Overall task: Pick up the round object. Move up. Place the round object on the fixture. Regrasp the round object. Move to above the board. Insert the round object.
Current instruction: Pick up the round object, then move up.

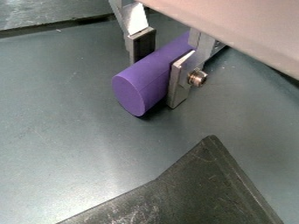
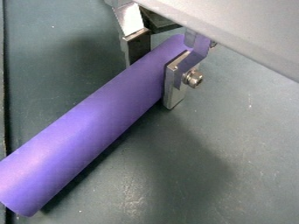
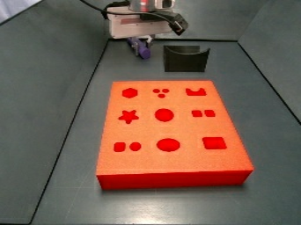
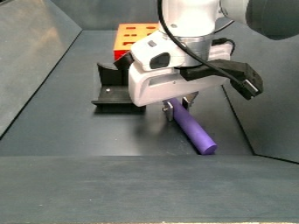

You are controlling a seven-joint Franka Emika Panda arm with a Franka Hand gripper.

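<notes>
The purple peg [image 4: 194, 129] lies flat on the dark floor [image 4: 82, 131], its free end toward the near edge in that side view. The gripper [image 2: 160, 63] is down at the peg's other end, and in both wrist views the silver fingers [image 1: 183, 79] sit on either side of the peg with the dark pads pressed to it, so the jaws are clenched on the peg [image 1: 152, 79]. Just behind, apart from the peg, the dark fixture [image 4: 114, 90] stands on the floor. Farther back lies the orange-red board [image 4: 131, 37]; in a side view the board [image 3: 167, 132] fills the floor's middle, and the fixture [image 3: 185, 58] stands beyond its far edge.
</notes>
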